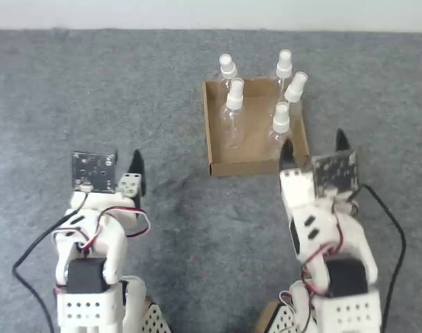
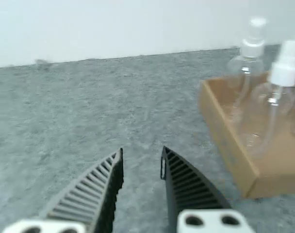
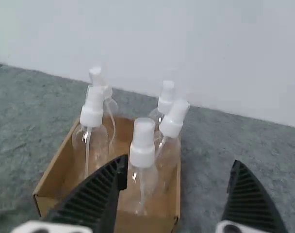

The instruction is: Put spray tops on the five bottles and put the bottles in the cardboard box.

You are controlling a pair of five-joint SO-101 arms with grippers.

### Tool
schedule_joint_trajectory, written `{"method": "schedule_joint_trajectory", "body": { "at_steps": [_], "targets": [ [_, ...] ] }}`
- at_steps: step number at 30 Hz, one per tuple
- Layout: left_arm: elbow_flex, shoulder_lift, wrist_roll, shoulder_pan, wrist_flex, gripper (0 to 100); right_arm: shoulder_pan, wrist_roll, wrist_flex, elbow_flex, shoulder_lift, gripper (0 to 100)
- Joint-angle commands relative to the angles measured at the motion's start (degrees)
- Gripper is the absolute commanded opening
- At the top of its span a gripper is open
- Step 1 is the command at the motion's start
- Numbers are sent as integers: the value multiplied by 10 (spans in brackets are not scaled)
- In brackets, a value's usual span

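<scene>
My right pincer [image 3: 179,167] is spread wide with nothing in it. It hangs just before the near right corner of the shallow brown cardboard box [image 1: 242,167]. In that box stand five clear plastic bottles [image 3: 143,182], upright and close together, each with a white spray top [image 3: 142,141] on it; the nearest bottle is just beyond my left-hand finger. My left pincer [image 2: 141,160] is parted by a narrow gap, also holding nothing, and hangs well above the grey felt-like table cover [image 1: 93,90], well apart from the box and off to its left.
</scene>
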Motion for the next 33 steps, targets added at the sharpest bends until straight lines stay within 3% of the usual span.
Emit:
{"method": "schedule_joint_trajectory", "body": {
  "at_steps": [1,6,13,19,22,25,28,33],
  "targets": [
    [-7,-14,-13,-47,-11,115,7,33,68,39,-127,277],
    [-8,-14,-11,-47,61,118,7,47,135,90,-155,257],
    [29,-14,-11,-48,71,118,36,52,167,99,-165,2],
    [85,-14,-13,-49,68,119,46,52,307,101,-164,54],
    [110,-14,-14,-49,47,115,83,52,302,138,-164,57],
    [169,-14,-14,-52,-23,103,106,52,252,216,-164,55],
    [220,-12,-15,-55,-126,4,122,52,219,271,-160,55],
    [219,-13,-15,-81,-142,13,163,52,227,270,-163,58]
  ]
}}
